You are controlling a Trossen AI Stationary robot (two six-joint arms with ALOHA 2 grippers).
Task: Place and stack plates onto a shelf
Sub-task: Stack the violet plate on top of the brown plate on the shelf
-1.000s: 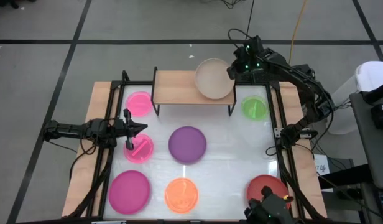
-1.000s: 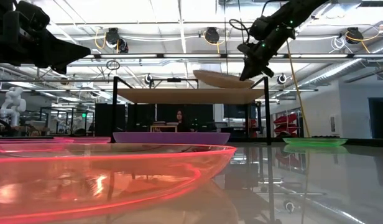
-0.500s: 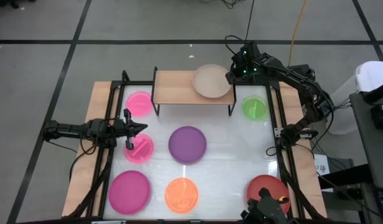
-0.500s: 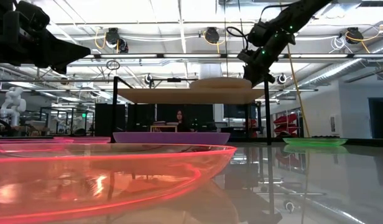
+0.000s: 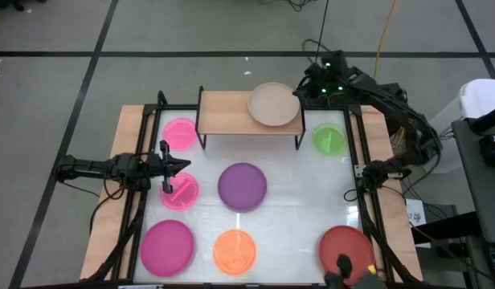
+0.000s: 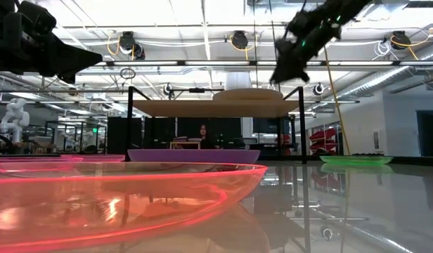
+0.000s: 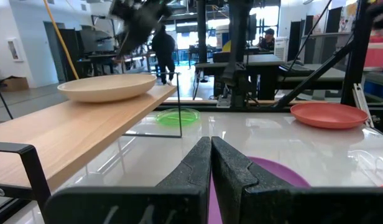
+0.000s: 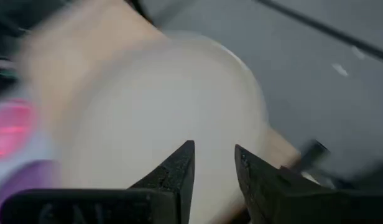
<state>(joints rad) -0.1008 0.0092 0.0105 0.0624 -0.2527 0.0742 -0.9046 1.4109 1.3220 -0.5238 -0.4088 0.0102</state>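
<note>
A beige plate [image 5: 273, 104] lies flat on the right end of the light-wood shelf [image 5: 227, 116], also seen in the low view [image 6: 248, 93]. My right gripper [image 5: 304, 88] hovers open just above and to the right of that plate's rim, its fingers [image 8: 179, 168] apart with nothing between them. My left gripper [image 5: 177, 166] is shut and hangs in the air above a small pink plate [image 5: 181, 193] at the table's left. A purple plate [image 5: 243, 186] rests in the middle of the table.
On the white tabletop lie another small pink plate [image 5: 181, 132], a green one [image 5: 328, 139], a magenta one [image 5: 167, 247], an orange one [image 5: 235, 250] and a red one [image 5: 346, 245]. The shelf's left half is bare wood. Black frame rails run along the table's left and right sides.
My right gripper has lowered the tilted beige plate until it lies flat on the shelf's right end. It has then opened, let go, and risen up and away toward the table's right edge.
</note>
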